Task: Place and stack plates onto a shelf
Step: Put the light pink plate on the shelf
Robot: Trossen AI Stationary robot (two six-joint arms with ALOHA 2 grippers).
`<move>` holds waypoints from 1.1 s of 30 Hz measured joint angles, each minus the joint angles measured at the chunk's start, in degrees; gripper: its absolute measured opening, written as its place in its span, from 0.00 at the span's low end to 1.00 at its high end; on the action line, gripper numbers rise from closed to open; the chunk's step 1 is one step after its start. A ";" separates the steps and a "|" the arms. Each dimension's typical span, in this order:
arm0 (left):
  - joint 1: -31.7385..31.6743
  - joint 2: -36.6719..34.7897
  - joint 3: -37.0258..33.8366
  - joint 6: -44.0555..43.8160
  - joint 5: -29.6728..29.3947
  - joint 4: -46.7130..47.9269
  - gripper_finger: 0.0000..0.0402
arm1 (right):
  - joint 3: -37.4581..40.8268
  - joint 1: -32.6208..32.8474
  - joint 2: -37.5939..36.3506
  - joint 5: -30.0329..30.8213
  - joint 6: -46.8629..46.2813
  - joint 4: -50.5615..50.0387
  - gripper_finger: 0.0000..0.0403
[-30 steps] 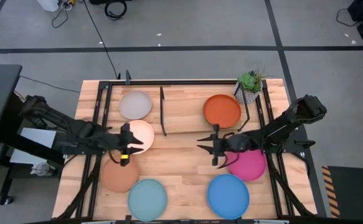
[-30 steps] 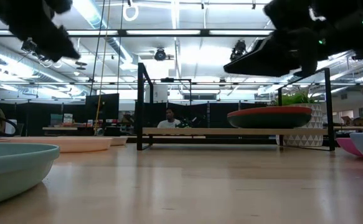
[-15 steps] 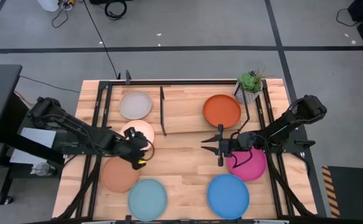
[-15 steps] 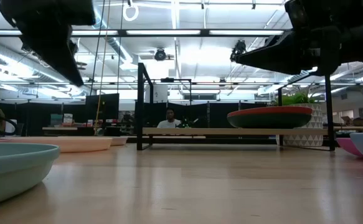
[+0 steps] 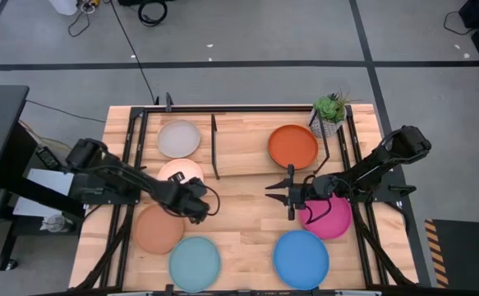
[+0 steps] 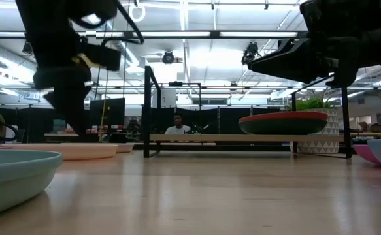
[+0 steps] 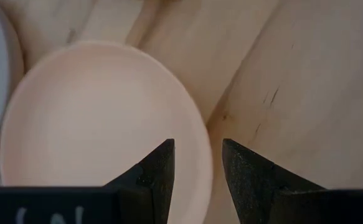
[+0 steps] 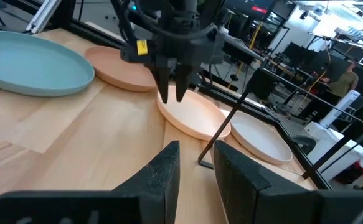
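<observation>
The pale peach plate (image 5: 176, 172) lies flat on the table, to the left of the shelf (image 5: 239, 152). My left gripper (image 5: 192, 205) points steeply down over that plate's right rim (image 7: 200, 134). It is open, one finger inside the rim and one outside, and I see no touch. My right gripper (image 5: 277, 194) hovers open and level above the table in front of the orange plate (image 5: 292, 145), with nothing between its fingers (image 8: 169, 165). The orange plate rests on the shelf board, and a grey-white plate (image 5: 178, 137) lies on the table left of the shelf.
A tan plate (image 5: 158, 230) and a light blue plate (image 5: 195, 262) lie near left. A magenta plate (image 5: 329, 217) and a bright blue plate (image 5: 301, 257) lie near right. A potted plant (image 5: 329, 111) stands at the shelf's far right. Black rods (image 5: 215, 148) rise from the shelf.
My left gripper has swung toward the table's right and come down, tipping from nearly level to pointing steeply down over the peach plate's right rim. Its fingers have stayed open. The plates have not moved.
</observation>
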State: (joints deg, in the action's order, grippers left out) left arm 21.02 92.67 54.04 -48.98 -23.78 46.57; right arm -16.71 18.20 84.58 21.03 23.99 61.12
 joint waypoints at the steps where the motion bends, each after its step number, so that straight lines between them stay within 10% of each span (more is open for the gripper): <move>1: -0.11 0.44 0.00 -0.14 0.32 -0.12 0.35 | 0.00 0.00 0.00 -0.01 0.00 0.01 0.26; 21: -1.59 3.92 -4.66 -3.34 4.25 -4.68 0.34 | -0.02 0.00 0.00 -0.16 -0.98 -0.37 0.26; 33: -2.65 4.12 -3.77 -2.42 6.01 -3.12 0.04 | -0.02 0.00 0.00 -0.16 -0.98 -0.46 0.26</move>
State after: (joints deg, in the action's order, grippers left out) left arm 18.37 96.79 50.27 -51.40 -17.76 43.45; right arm -16.73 18.20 84.58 20.86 23.01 60.66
